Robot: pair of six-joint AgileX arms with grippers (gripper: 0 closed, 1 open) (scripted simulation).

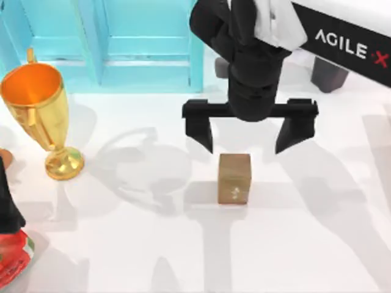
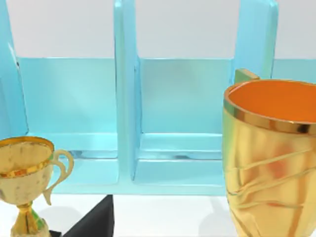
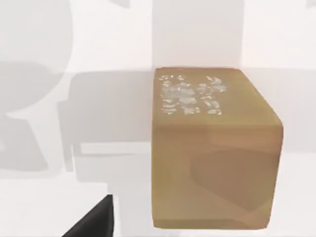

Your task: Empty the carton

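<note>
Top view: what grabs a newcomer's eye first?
The right gripper, fingers spread wide, hovering just behind the small brown carton at the table's middle. Next, the gold trophy cup standing upright at the left, before the turquoise shelf along the back edge.

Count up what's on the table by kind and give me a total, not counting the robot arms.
Gold trophy cups: 2
Brown cartons: 1
Blue racks: 1
Red things, cut off at the left edge: 1
Dark grey things near the right arm: 1
Total: 6
</note>
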